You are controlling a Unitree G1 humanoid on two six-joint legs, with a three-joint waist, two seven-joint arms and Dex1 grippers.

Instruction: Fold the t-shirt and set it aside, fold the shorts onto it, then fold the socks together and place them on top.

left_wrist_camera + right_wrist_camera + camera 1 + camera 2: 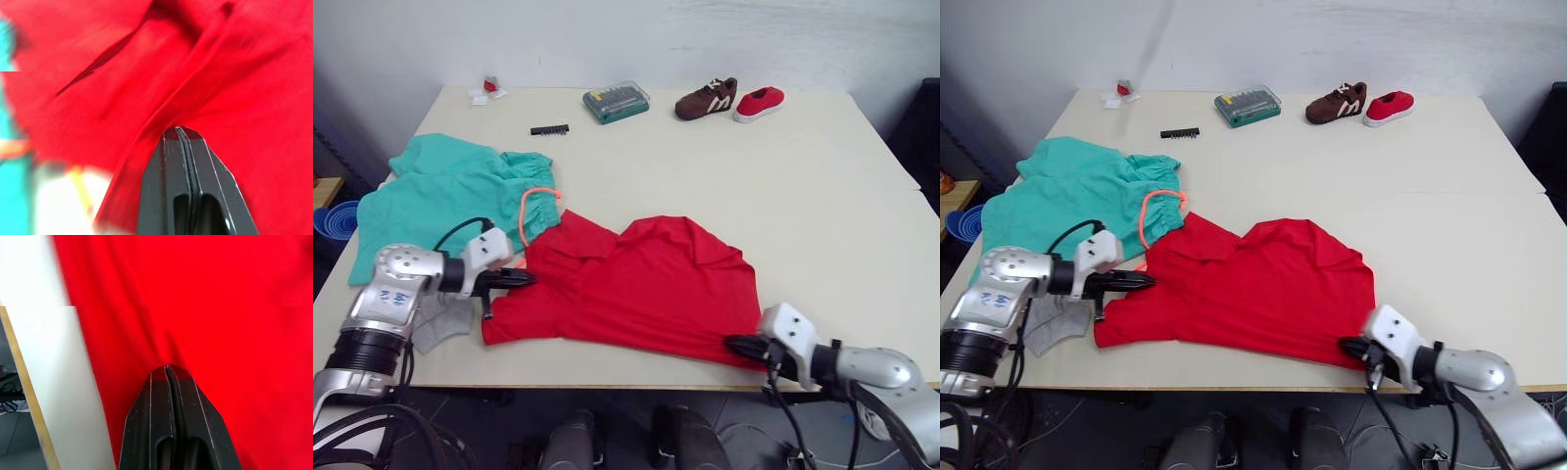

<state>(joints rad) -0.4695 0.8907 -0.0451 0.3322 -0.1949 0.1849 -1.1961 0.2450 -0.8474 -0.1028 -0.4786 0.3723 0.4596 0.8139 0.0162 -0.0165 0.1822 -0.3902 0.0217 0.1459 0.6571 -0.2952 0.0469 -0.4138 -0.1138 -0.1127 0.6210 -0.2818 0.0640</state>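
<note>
Two arms reach low over the table [822, 196]. Left gripper [527, 280] pinches the red t-shirt [646, 284] at its left edge, fingers pressed together on cloth; right gripper [736, 345] likewise clamps its near right corner. Head views add teal shorts [450, 196] behind-left and grey socks [440, 321] under the left arm.

Bare cream table surface [822, 215] at frame right open for passage; green screwdriver-bit case [616, 101], brown sneaker [706, 98], small red shoe [760, 102] line top edge.
</note>
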